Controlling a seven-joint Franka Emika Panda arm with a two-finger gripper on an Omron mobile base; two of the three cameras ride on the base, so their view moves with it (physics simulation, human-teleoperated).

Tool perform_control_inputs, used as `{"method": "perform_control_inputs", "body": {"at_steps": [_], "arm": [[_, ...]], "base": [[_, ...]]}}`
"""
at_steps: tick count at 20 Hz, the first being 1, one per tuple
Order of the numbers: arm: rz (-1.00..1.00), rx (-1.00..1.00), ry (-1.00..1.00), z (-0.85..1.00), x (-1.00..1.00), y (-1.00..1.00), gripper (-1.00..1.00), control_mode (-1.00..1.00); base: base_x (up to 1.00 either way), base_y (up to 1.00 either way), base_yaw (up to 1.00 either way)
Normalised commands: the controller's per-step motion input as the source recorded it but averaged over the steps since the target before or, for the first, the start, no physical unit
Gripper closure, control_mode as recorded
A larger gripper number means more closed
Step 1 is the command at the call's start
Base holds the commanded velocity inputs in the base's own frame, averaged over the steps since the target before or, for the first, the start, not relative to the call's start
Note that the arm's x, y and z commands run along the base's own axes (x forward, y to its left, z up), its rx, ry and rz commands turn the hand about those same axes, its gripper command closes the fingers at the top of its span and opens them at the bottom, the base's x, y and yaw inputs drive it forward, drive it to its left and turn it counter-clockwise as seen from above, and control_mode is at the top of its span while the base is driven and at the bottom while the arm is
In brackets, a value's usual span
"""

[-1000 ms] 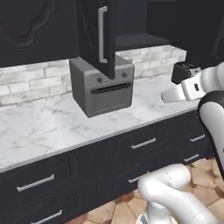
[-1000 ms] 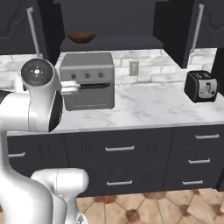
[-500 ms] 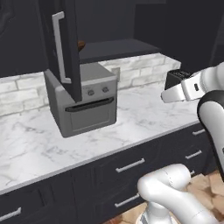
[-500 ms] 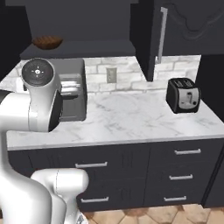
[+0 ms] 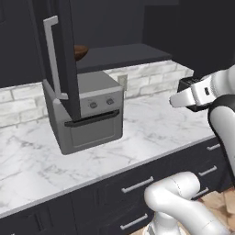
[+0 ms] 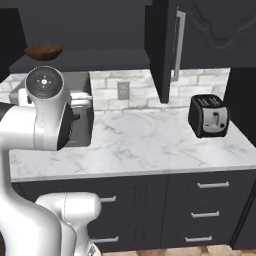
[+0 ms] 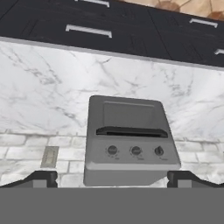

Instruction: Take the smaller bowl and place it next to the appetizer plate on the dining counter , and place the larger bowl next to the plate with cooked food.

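Claw (image 7: 112,178), fingers spread and empty over the counter (image 6: 150,145), should rise toward the smaller bowl (image 6: 44,51) on the open cabinet shelf above the toaster oven (image 7: 131,140), clearing the door.

smaller bowl (image 6: 43,51) | dark brown wood | upright | on cabinet shelf

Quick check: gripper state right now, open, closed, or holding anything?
Gripper: open, fingertips spread wide apart, holding nothing.
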Motion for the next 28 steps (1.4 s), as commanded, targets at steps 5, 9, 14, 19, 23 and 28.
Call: {"method": "perform_control_inputs", "body": {"at_steps": [5,9,14,19,23,28], "arm": [[0.00,0.00,0.00,0.00,0.00,0.00,-1.00,1.00],[0.00,0.00,0.00,0.00,0.00,0.00,-1.00,1.00],[0.00,0.00,0.00,0.00,0.00,0.00,-1.00,1.00],[0.00,0.00,0.00,0.00,0.00,0.00,-1.00,1.00],[0.00,0.00,0.00,0.00,0.00,0.00,-1.00,1.00],[0.00,0.00,0.00,0.00,0.00,0.00,-1.00,1.00]], "base": [[0.36,0.02,0.25],[0.33,0.00,0.31],[0.24,0.00,0.29],[0.47,0.00,0.25],[0.79,0.00,0.16],[0.87,0.07,0.08]]}}
